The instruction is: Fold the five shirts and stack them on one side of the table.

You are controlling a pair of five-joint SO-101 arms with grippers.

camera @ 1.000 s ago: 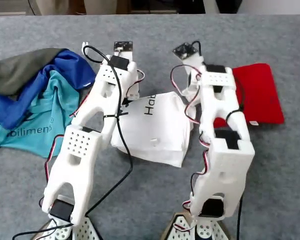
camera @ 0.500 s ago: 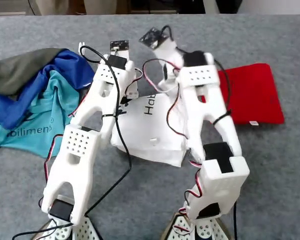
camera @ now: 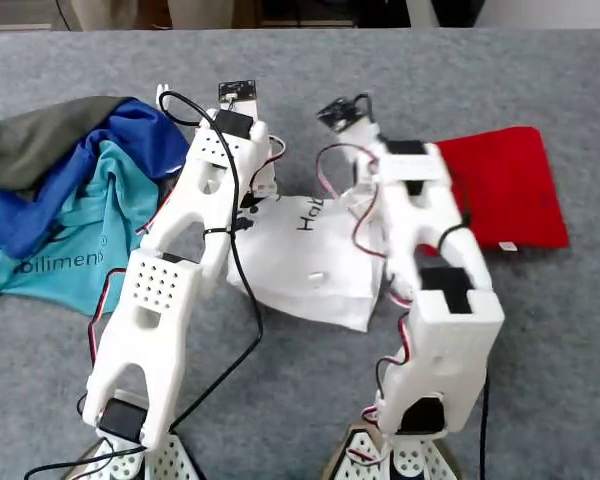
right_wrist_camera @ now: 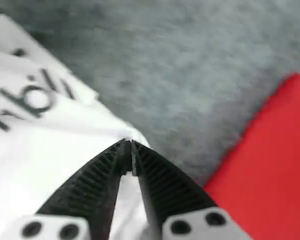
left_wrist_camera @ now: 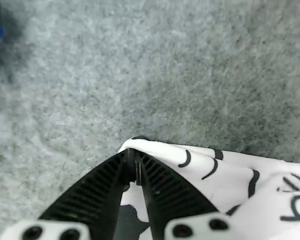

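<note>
Swinging back toward the red shirt [camera: 508, 188], the right arm [camera: 412, 185] is dragging the white shirt [camera: 310, 265] across the middle of the worktop [camera: 550, 350] — both arms' jaws are clamping tight on its far corners, and uneven pulling is risking a slipped hem or skewed fold.

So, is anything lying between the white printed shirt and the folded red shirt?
Nothing visible: only bare grey felt separates the white printed shirt from the folded red shirt. The right gripper pinches the white shirt's edge.
</note>
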